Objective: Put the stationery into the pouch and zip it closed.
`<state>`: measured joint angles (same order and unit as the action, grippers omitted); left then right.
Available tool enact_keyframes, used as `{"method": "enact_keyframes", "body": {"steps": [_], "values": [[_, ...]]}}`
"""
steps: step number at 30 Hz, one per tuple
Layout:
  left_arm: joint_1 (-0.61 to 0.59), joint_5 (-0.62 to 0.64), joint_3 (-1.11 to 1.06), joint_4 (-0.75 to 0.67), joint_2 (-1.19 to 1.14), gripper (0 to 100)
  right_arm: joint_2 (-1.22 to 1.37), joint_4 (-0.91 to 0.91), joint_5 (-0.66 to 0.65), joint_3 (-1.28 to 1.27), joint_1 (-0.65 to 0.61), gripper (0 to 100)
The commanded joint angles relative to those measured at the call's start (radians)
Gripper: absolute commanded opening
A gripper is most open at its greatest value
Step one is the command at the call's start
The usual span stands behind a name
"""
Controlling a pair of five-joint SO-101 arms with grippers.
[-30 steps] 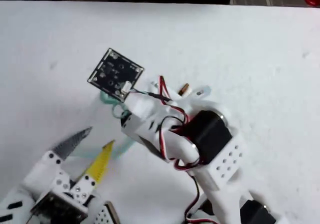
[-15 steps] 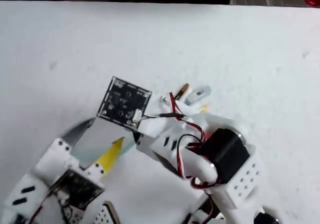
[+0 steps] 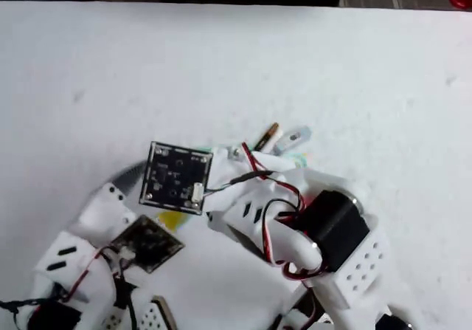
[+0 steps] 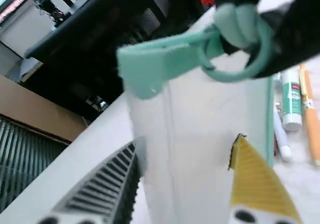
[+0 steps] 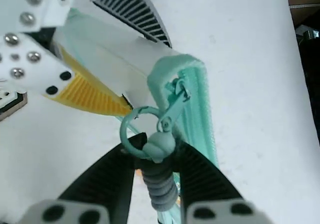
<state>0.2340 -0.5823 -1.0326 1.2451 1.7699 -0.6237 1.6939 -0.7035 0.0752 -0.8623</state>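
Observation:
A translucent white pouch (image 4: 200,134) with a teal zipper (image 5: 197,108) lies on the white table. My right gripper (image 5: 157,156) is shut on the teal zipper pull (image 5: 159,146), which hangs from a ring at the pouch's end. The left gripper (image 4: 187,149) is open. Its grey finger (image 5: 130,13) and yellow finger (image 5: 92,96) stand on either side of that same end. Beyond the pouch lie a green-and-white stick (image 4: 291,101) and an orange pen (image 4: 310,119). From above, a brown-tipped pen (image 3: 267,135) and a pale blue item (image 3: 293,136) peek out past the right arm (image 3: 324,234).
The left arm (image 3: 81,249) comes in from the near left corner, close beside the right arm. Bare white tabletop (image 3: 110,57) stretches to the far edge, with dark room clutter behind it.
My left arm has moved forward and right until its open fingers straddle the pouch's end. The right arm, holding the pull, has drawn back toward the near edge.

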Motion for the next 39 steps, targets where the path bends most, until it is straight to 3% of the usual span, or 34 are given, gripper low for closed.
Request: {"method": "enact_keyframes", "body": {"steps": [1, 5, 8, 12, 17, 23, 26, 31, 36, 39], "values": [[0.091, -0.014, -0.025, -0.018, 0.004, 28, -0.013, -0.054, -0.014, 0.002, -0.005, 1.7], [0.136, -0.012, -0.006, 0.041, 0.007, 26, -0.008, -0.122, -0.011, 0.002, -0.005, 1.7], [0.130, 0.031, 0.003, 0.026, 0.008, 17, -0.002, -0.168, -0.009, 0.002, -0.004, 1.7], [0.019, 0.152, -0.052, -0.172, 0.008, 7, -0.002, -0.257, 0.054, 0.002, -0.004, 1.6], [-0.076, 0.413, -0.222, -0.450, 0.008, 7, 0.015, -0.386, 0.121, 0.002, 0.045, 1.6], [-0.085, 0.672, -0.402, -0.732, 0.008, 7, 0.096, -0.430, 0.124, 0.002, 0.073, 1.6], [-0.110, 0.684, -0.451, -0.735, 0.008, 7, 0.119, -0.427, 0.135, -0.002, 0.076, 1.6], [-0.120, 0.684, -0.473, -0.649, 0.010, 7, 0.142, -0.432, 0.295, -0.002, 0.077, 1.6], [-0.093, 0.681, -0.324, -0.359, 0.010, 25, 0.136, -0.433, 0.327, 0.002, 0.077, 1.6], [-0.081, 0.675, -0.295, -0.285, 0.010, 24, 0.142, -0.433, 0.327, 0.002, 0.071, 1.6]]}}
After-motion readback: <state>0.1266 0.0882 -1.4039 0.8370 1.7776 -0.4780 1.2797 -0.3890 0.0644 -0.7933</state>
